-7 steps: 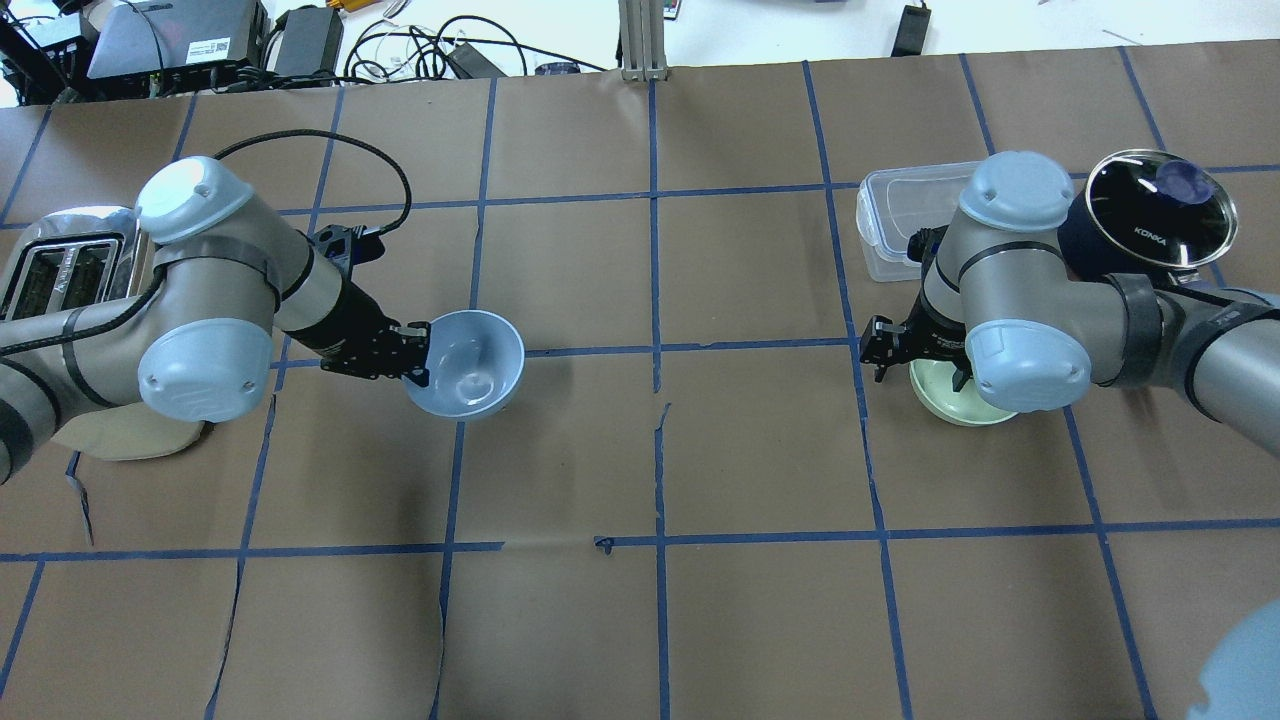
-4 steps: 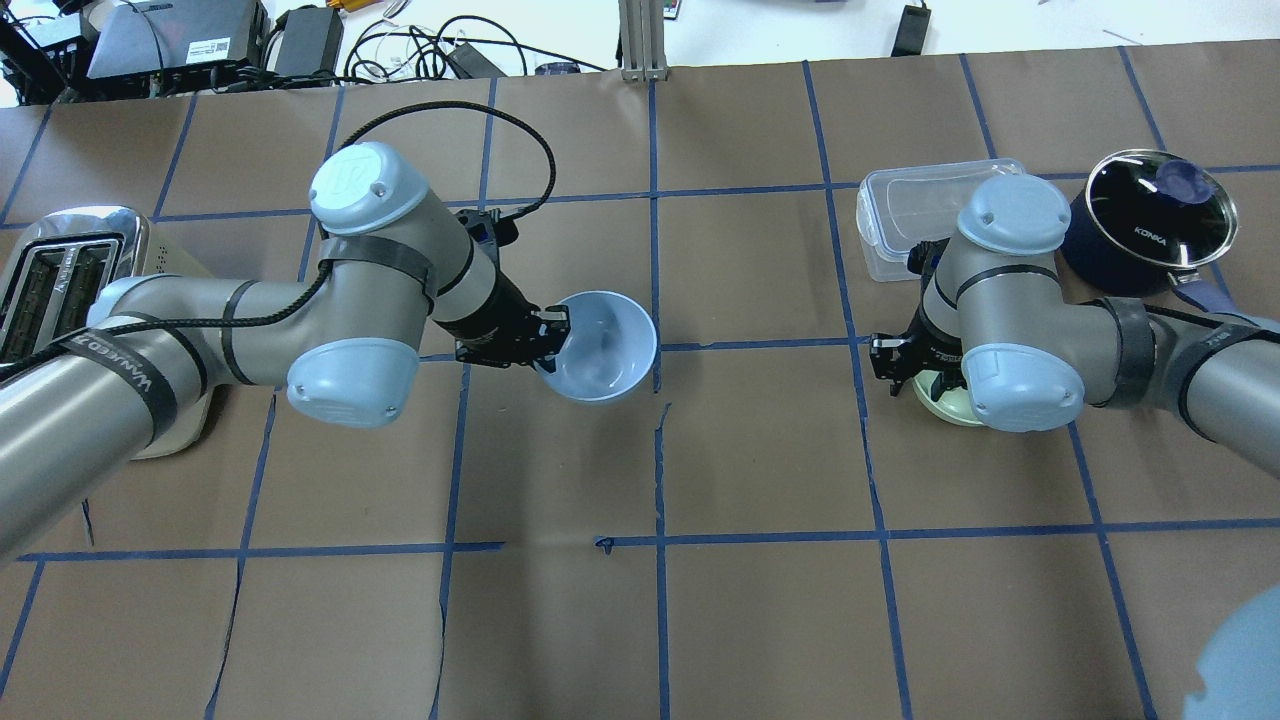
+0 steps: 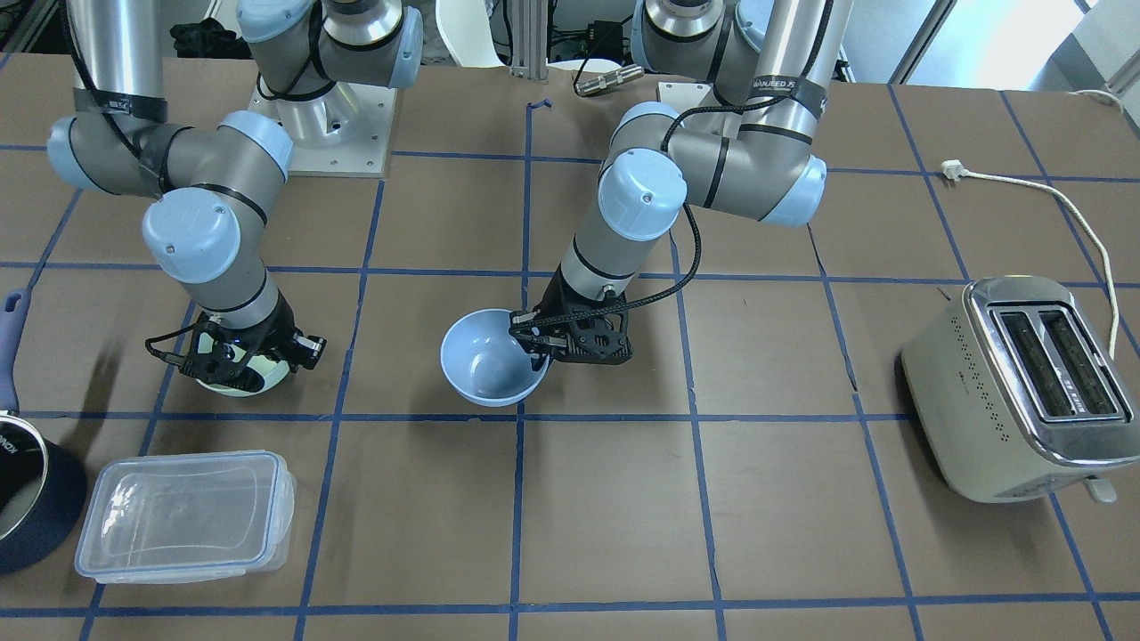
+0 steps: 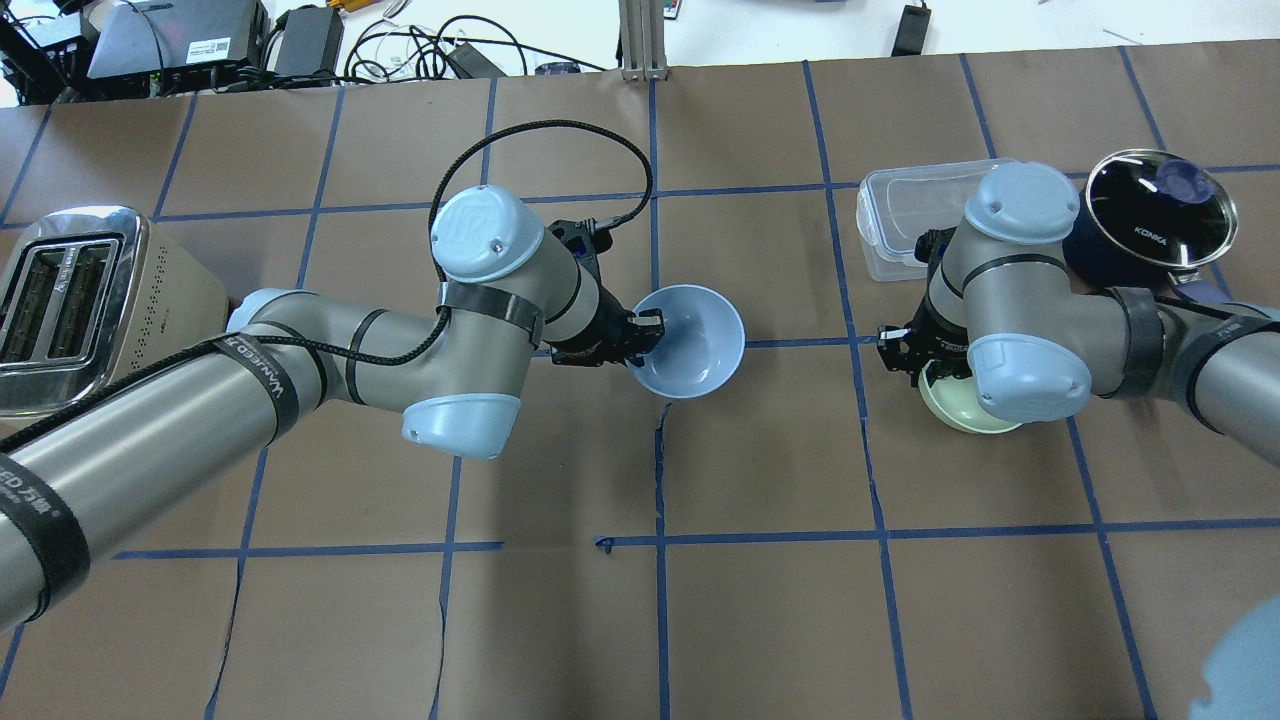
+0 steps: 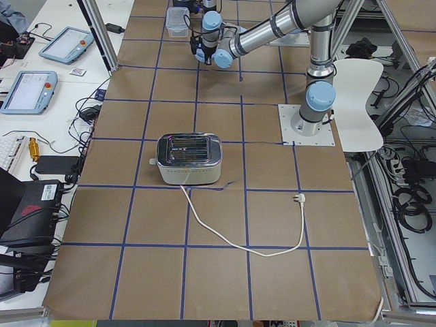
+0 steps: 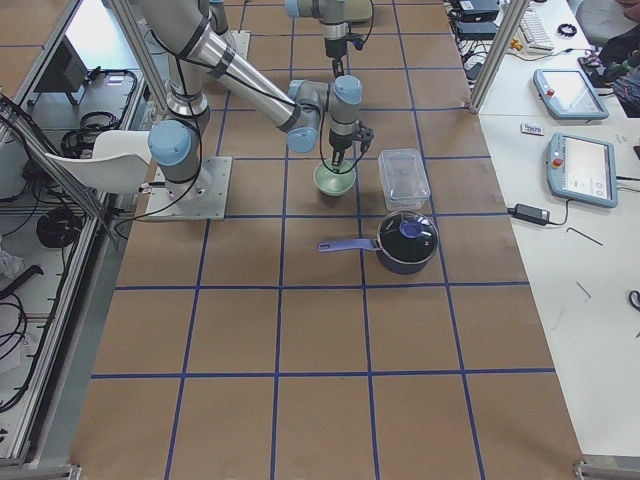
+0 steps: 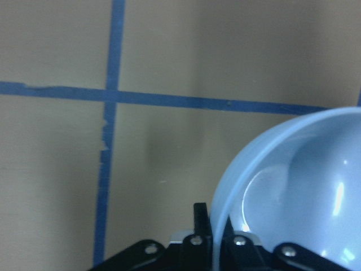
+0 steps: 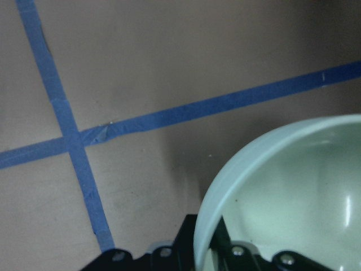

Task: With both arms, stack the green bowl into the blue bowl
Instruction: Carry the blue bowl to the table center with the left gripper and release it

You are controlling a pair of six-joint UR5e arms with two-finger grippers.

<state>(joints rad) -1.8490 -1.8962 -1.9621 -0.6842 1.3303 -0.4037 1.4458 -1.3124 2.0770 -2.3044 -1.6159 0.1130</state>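
The table (image 4: 760, 620) carries it all. The left arm (image 4: 200, 430) has swung far out over the past second, leaving the toaster (image 4: 70, 300) well behind its fingers; the right arm (image 4: 1095, 325) has barely shifted.

The blue bowl (image 4: 695, 335) has travelled with the left arm to the table's middle; it hangs on the far side of the left fingers (image 7: 201, 223), mouth up and a little tilted, facing the right fingers but still well apart from them. The green bowl (image 4: 950, 405) lies just below and behind the right fingers (image 8: 186, 237), still upright (whether it has left the table cannot be told).

Both pairs of fingers are at a rim, the left clamped and the right still closing, one finger inside the wall and one outside; each wrist view shows the rim running between them.

My reading is that the receiving bowl is nearly in place. What remains is for the right arm to lift the green bowl, carry it across and lower it into the blue one.
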